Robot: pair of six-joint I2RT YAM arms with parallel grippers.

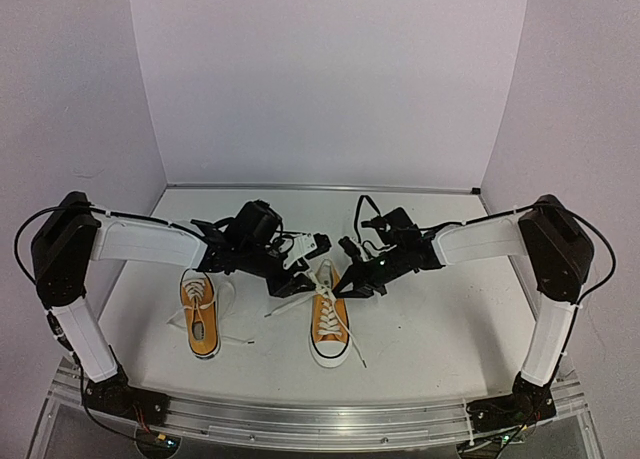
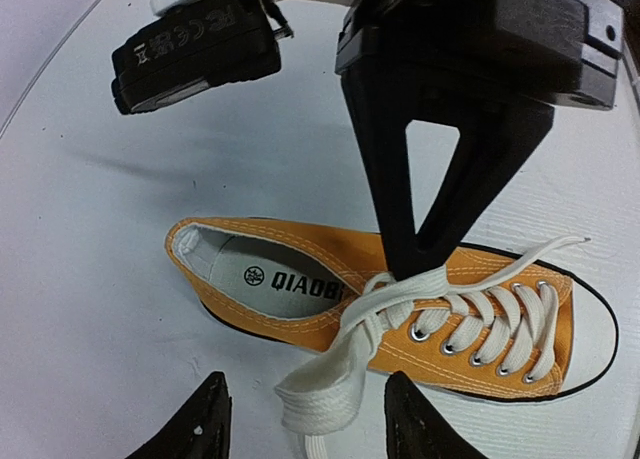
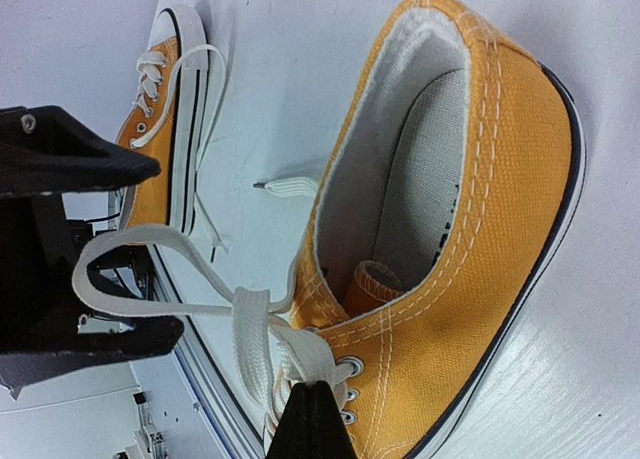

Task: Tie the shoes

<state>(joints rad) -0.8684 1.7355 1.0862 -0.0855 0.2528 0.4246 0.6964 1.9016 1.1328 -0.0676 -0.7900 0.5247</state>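
Top external | shoe (image 1: 330,329) mid-table, twin shoe (image 1: 200,314) nearer the left edge | lace (image 2: 500,259): judged light, limp, slippery (take the loop, not the tip) | right gripper (image 2: 411,264) clamped on lace | left gripper (image 2: 305,379) agape astride loop.
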